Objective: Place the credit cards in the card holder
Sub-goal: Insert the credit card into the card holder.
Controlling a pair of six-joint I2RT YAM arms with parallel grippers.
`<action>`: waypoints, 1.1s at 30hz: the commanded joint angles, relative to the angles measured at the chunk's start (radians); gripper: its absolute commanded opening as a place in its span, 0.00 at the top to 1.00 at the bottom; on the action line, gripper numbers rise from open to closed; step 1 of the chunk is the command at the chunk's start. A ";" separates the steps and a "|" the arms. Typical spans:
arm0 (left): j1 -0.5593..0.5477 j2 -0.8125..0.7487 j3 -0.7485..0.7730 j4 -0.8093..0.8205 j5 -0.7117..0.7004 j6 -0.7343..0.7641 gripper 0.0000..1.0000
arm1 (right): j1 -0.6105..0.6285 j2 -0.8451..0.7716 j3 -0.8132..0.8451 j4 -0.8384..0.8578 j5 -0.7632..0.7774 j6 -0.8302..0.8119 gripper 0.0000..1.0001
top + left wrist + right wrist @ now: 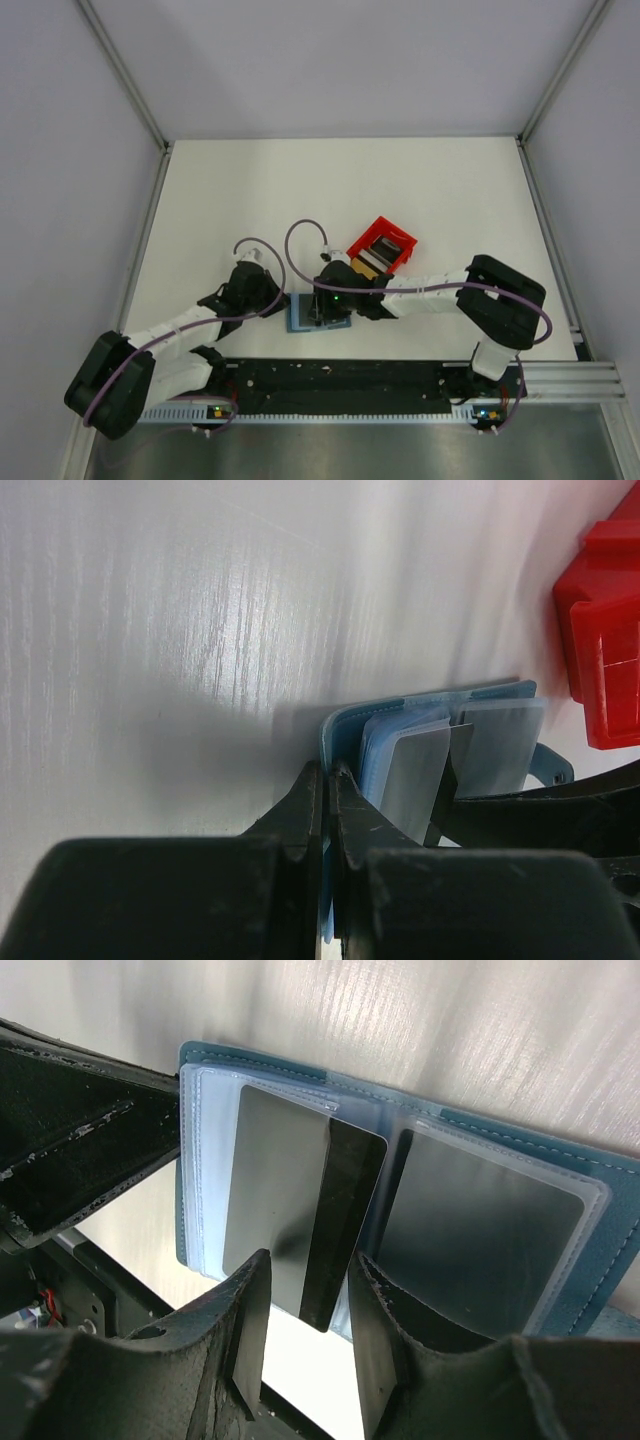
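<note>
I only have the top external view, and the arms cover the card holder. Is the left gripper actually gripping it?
Observer: Yes; the left wrist view shows the left gripper shut on the cover edge of the card holder.
Operator: Is a card going in?
Observer: The right wrist view shows a striped card partly in a clear pocket, its striped edge out, by the right gripper, whose fingers stand apart.
Operator: Any card fully in?
Observer: A second card lies inside the neighbouring pocket.
</note>
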 commanded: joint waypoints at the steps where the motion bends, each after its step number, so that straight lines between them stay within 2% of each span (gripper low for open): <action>1: -0.001 0.019 -0.029 -0.026 -0.014 0.016 1.00 | 0.012 0.013 0.033 0.062 0.002 -0.072 0.64; 9: -0.001 0.017 -0.026 -0.029 -0.015 0.020 1.00 | 0.013 -0.017 -0.042 0.232 -0.064 -0.133 0.70; 12: -0.001 0.017 -0.026 -0.031 -0.015 0.019 1.00 | 0.012 -0.030 -0.050 0.240 -0.059 -0.133 0.71; 15: -0.001 0.017 -0.023 -0.034 -0.018 0.023 1.00 | 0.013 -0.039 -0.039 0.160 0.019 -0.098 0.66; 19: -0.001 0.017 -0.023 -0.037 -0.017 0.025 1.00 | 0.007 -0.072 -0.076 0.156 0.092 -0.046 0.59; 23: -0.001 0.014 -0.023 -0.031 -0.012 0.023 1.00 | 0.003 -0.082 -0.079 0.140 0.129 -0.026 0.56; 33: -0.001 0.016 -0.019 -0.026 0.003 0.031 1.00 | -0.002 -0.016 -0.036 0.183 0.043 -0.041 0.56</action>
